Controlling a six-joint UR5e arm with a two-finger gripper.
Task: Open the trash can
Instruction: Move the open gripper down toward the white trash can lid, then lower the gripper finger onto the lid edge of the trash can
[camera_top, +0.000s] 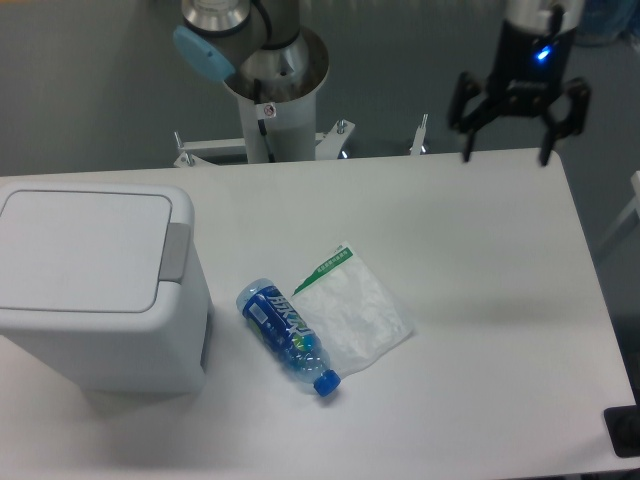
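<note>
**Trash can lid shut, gripper spread wide at the far edge**

Your table (480, 250) carries the trash can (95, 285) far to the gripper's side, at the opposite near end. It's a boxy white bin, long axis running across the table, flat lid (82, 250) closed, grey push tab (176, 252) facing toward the gripper's end. Your gripper (505, 155) hangs with fingers apart, holding nothing. Between them lie a crumpled plastic bag (355, 312) and a blue bottle (290, 338), touching, cap pointing away from the gripper.
</note>
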